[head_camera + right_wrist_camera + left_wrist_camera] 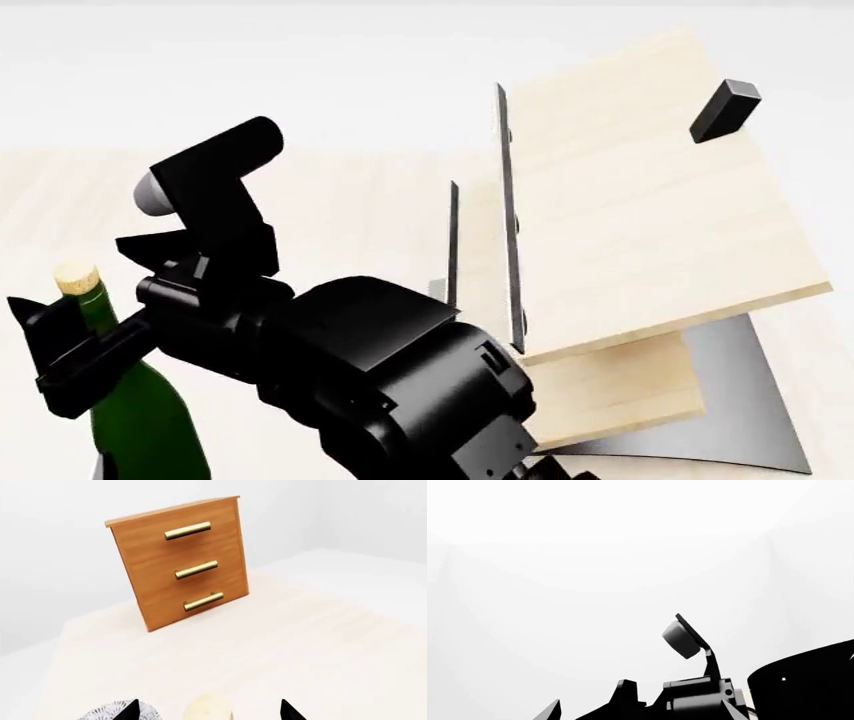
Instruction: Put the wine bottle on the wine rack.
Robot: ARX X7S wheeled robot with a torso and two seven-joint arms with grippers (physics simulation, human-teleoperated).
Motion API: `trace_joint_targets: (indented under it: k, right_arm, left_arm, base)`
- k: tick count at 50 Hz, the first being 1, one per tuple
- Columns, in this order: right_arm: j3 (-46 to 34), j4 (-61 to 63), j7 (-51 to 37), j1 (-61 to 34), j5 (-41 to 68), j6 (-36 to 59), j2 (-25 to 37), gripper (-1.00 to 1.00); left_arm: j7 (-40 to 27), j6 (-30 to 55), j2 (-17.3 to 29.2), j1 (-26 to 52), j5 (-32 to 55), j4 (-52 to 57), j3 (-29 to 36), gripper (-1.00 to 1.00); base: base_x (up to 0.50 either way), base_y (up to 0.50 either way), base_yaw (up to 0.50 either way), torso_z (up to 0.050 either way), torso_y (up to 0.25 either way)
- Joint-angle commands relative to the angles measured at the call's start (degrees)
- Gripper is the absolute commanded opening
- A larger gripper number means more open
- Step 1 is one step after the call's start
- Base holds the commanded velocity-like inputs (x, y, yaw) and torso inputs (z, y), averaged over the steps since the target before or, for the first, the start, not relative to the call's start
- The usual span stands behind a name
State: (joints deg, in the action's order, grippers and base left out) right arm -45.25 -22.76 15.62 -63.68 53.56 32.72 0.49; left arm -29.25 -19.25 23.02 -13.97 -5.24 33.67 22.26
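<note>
The task looked unfinished: one wine bottle [134, 400] stood upright on the pale worktop [360, 190], nearest the robot and left of the rack. The right pincer [114, 270] sat spread about its neck; whether it pinched the glass could not be told. The left pincer was open and empty. Beyond stood one wine rack [641, 210], bottleless, and one drawer cabinet [180, 562].

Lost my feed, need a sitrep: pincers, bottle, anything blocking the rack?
Left pincer open, empty, not closed. Right pincer at wine bottle neck, facing drawer cabinet. Bottle upright, off wine rack. Rack panels unobstructed.
</note>
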Motion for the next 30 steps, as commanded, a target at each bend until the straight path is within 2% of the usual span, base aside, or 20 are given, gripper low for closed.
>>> trace_joint_targets:
  k: [1, 9, 23, 24, 30]
  right_arm:
    - [-5.83, -5.32, -1.27, -1.22, 3.79, -7.15, -0.24, 1.0]
    - [-12.69, -9.31, -2.37, -2.4, 8.57, -13.22, -0.25, 1.0]
    - [-16.28, -7.75, -3.96, -2.28, 10.96, -15.94, 0.41, 1.0]
    - [-16.43, -7.68, -4.05, -2.18, 11.0, -16.06, 0.5, -1.0]
    - [-17.17, -8.56, -3.84, -2.23, 11.23, -16.76, 0.43, -1.0]
  left_arm:
    - [-0.03, 0.08, 0.11, 0.08, 0.0, 0.09, 0.32, 1.0]
    - [-0.13, -0.07, 0.2, 0.19, -0.01, -0.01, 0.46, 1.0]
    - [-0.26, 0.09, 0.33, 0.14, -0.2, 0.31, 0.78, 1.0]
    - [-0.26, 0.06, 0.31, 0.17, -0.23, 0.21, 0.84, 1.0]
    - [-0.33, 0.11, 0.33, 0.24, -0.3, 0.12, 0.98, 1.0]
  base:
    - [0.0, 0.0, 0.0, 0.0, 0.0]
    - [0.0, 0.0, 0.0, 0.0, 0.0]
    - [0.0, 0.0, 0.0, 0.0, 0.0]
    - [0.0, 0.0, 0.0, 0.0, 0.0]
    - [0.0, 0.0, 0.0, 0.0, 0.0]
